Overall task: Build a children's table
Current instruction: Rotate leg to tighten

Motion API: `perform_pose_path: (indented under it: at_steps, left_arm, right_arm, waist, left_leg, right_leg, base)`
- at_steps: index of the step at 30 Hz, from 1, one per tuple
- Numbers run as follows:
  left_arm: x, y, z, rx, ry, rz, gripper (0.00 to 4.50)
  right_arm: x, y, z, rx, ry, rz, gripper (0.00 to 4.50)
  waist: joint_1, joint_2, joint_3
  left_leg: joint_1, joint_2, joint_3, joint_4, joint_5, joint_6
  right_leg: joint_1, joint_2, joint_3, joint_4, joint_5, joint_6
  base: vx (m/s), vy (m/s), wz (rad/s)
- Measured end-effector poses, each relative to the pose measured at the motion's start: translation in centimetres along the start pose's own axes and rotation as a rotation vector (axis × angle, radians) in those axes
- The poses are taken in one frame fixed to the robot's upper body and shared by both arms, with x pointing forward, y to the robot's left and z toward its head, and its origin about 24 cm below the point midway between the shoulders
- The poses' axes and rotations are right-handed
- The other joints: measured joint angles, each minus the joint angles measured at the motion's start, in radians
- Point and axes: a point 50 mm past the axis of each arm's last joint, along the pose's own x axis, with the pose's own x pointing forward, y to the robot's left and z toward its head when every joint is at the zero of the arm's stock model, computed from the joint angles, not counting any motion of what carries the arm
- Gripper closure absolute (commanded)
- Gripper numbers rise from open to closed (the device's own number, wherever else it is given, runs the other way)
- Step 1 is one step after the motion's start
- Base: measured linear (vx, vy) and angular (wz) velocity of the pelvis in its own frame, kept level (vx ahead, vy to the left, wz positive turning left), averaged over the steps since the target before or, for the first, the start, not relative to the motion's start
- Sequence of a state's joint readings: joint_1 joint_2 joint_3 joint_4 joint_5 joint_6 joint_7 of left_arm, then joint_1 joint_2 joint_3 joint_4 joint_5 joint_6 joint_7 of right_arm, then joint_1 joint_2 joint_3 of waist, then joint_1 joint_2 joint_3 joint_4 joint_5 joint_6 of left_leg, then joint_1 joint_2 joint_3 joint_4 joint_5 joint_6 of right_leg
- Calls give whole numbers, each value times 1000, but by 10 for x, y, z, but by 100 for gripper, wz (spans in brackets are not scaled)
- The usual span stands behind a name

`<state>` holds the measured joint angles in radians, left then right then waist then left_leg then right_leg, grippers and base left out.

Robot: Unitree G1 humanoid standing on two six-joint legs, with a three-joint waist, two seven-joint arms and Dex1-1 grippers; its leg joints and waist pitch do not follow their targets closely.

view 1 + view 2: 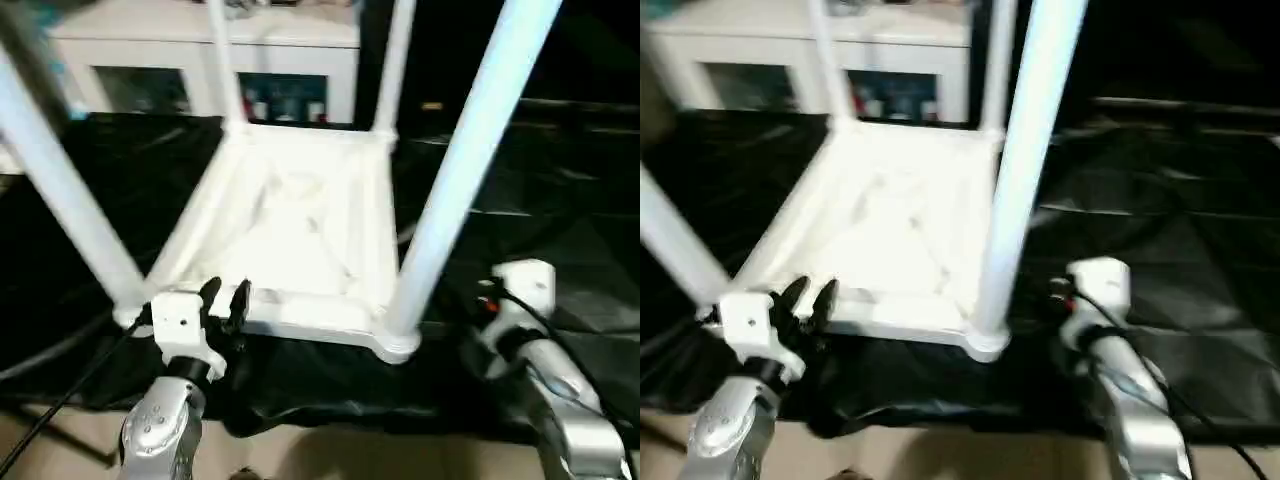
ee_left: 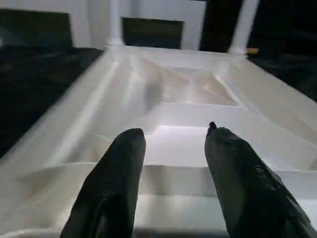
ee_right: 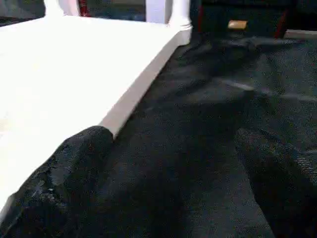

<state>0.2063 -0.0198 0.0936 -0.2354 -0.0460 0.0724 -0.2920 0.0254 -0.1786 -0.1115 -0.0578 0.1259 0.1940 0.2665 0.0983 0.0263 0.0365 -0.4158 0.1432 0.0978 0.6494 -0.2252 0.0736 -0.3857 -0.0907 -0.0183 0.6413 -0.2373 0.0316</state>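
The children's table [image 1: 300, 230] lies upside down on a counter [image 1: 560, 250] draped in black cloth, its ribbed underside facing up. All four white legs stand in the corner sockets and rise out of the top of the head views: one at the near left corner [image 1: 60, 190], one at the near right corner [image 1: 470, 150], and two thinner-looking ones at the far corners [image 1: 225, 70] [image 1: 395, 65]. The tabletop sits toward the counter's near edge, its near right socket [image 1: 395, 345] close to that edge.

The left gripper [image 1: 225, 300] hangs at the tabletop's near rim, just beside the near left leg. Its two black fingers [image 2: 116, 173] are apart, with nothing between them; the wrist view looks past them over the ribbed underside toward the far legs.

The right gripper [image 3: 173, 188] sits low over the black cloth, just to the right of the tabletop's right edge and near the near right leg. Its fingers [image 3: 69, 178] are spread wide and hold nothing; one of them lies close to the white rim.

Beyond the counter's far edge stands a white cabinet [image 1: 200, 45] with glass fronts.
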Motion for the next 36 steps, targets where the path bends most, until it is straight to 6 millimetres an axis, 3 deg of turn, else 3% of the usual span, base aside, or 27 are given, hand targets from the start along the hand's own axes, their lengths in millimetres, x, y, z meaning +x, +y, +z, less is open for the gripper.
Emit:
perform_pose_path:
  at_steps: [1, 4, 6, 8, 10, 15, 20, 24, 27, 28, 29, 30, 31, 32, 33, 34, 35, 36]
  left_arm:
    - [-1, 2, 1, 12, 1, -1, 221]
    - [-9, 17, -1, 35, 19, 32, 221]
    - [-12, 20, 2, 32, -2, 31, 221]
    - [-19, 21, 3, 14, -13, 22, 221]
    - [-29, 22, -1, -24, -3, 11, 201]
    - [-49, 23, -9, -79, 29, 18, 159]
    - [-50, 45, 1, -46, -12, 106, 120]
    - [-46, 60, 12, 0, -47, 129, 87]
    - [-40, 66, 18, -1, -74, 139, 57]
    - [-39, 67, 19, 3, -79, 140, 57]
    - [-36, 68, 20, 4, -77, 138, 47]
    - [-29, 69, 21, 4, -83, 131, 41]
    - [-26, 70, 23, 1, -92, 134, 36]
    - [-23, 69, 21, -12, -89, 136, 25]
    - [-28, 70, 10, -32, -40, 154, 12]
    - [-29, 71, 4, -43, -11, 162, 4]
    - [-25, 73, 5, -42, -11, 163, 1]
    - [-20, 73, 7, -39, -17, 164, 0]
  right_arm:
    - [-1, 1, -2, 6, 4, -8, 0]
    - [-3, 3, -6, 18, 10, -23, 0]
    - [-11, -3, -13, -2, 42, -57, 0]
    - [-20, -11, -21, -2, 76, -97, 0]
    - [-29, -24, -25, -3, 96, -147, 0]
    - [-43, -45, -15, -6, 73, -68, 0]
    - [-59, -40, 2, -2, 91, 324, 0]
    - [-71, -24, 9, 56, 143, 584, 0]
    - [-74, -8, 14, 94, 157, 723, 0]
    - [-74, -4, 14, 103, 156, 748, 0]
    - [-75, -1, 13, 113, 162, 768, 0]
    - [-76, 5, 9, 133, 181, 796, 0]
    - [-73, 10, 9, 135, 181, 827, 0]
    - [-67, 14, 13, 125, 159, 845, 0]
    - [-60, 20, 18, 116, 127, 863, 0]
    - [-57, 22, 21, 112, 101, 868, 0]
    - [-54, 24, 18, 129, 94, 855, 0]
    - [-50, 28, 12, 143, 110, 837, 0]
  waist:
    - [0, 17, -6]
    - [-15, 20, -4]
    - [-24, 20, -4]
    - [-38, 18, -4]
    - [-52, 11, 1]
    - [-79, -7, 12]
    - [-92, -23, 24]
    - [-95, -19, 34]
    - [-104, -9, 49]
    - [-102, -5, 57]
    - [-96, -4, 62]
    - [-73, -25, 61]
    - [-47, -57, 56]
    - [-44, -62, 58]
    - [-30, -44, 61]
    - [-28, -22, 62]
    - [-33, -10, 68]
    - [-42, -8, 72]
  left_leg:
    - [12, 11, 5, -15, 20, -59]
    - [12, 10, 22, -12, 18, -77]
    - [15, 9, 33, -12, 16, -90]
    - [18, 8, 50, -16, 15, -89]
    - [20, 0, 58, -20, 14, -88]
    - [29, -3, 59, -29, 14, -88]
    - [31, 1, 45, -41, 14, -88]
    - [32, 5, 41, -52, 14, -88]
    - [32, 13, 37, -54, 14, -88]
    - [28, 15, 36, -59, 14, -89]
    - [29, 18, 43, -65, 14, -89]
    - [31, 18, 71, -69, 14, -89]
    - [33, 16, 99, -66, 16, -90]
    - [26, 16, 92, -40, 5, -104]
    - [24, 4, 24, 15, -1, -102]
    - [44, -4, -9, 30, -2, -103]
    - [58, -8, -15, 20, -4, -124]
    - [56, -5, -12, 5, -4, -124]
  right_leg:
    - [1, 1, -7, 1, 0, 2]
    - [8, 4, 3, -19, 8, -43]
    - [20, -2, 5, -40, 11, -49]
    - [24, -6, 11, -51, 9, -45]
    - [23, -19, 20, -59, 5, -12]
    - [21, -21, 29, -65, 4, 16]
    - [19, -21, 9, -70, -2, 25]
    - [19, -20, -5, -88, -2, 25]
    - [28, -20, -34, -104, -4, 21]
    - [38, -23, -47, -98, -9, 15]
    - [35, -25, -51, -62, -35, -3]
    - [41, -27, -40, 21, -69, -18]
    - [34, -22, 1, 38, -80, 15]
    - [17, -23, 6, 39, -76, 22]
    - [16, -19, -4, 36, -76, 22]
    - [17, -19, -21, 33, -76, 21]
    - [19, -23, -32, 28, -74, 18]
    - [23, -15, -28, 13, -73, 13]
  base:
    - [8, 147, 11]
    - [-13, 167, 2]
    - [-36, 144, 5]
    - [-21, 85, 9]
    - [-40, 91, -1]
    - [-36, 29, -5]
    - [-31, -19, -4]
    - [-27, -8, -3]
    - [-78, 7, -12]
    - [-126, -4, -3]
    - [-123, -55, 20]
    - [-123, -55, 20]
    - [-28, -133, 22]
    - [-47, -71, -8]
    - [-47, -71, -8]
    - [-73, 66, -15]
    - [-27, 51, -2]
    - [-82, 46, 8]
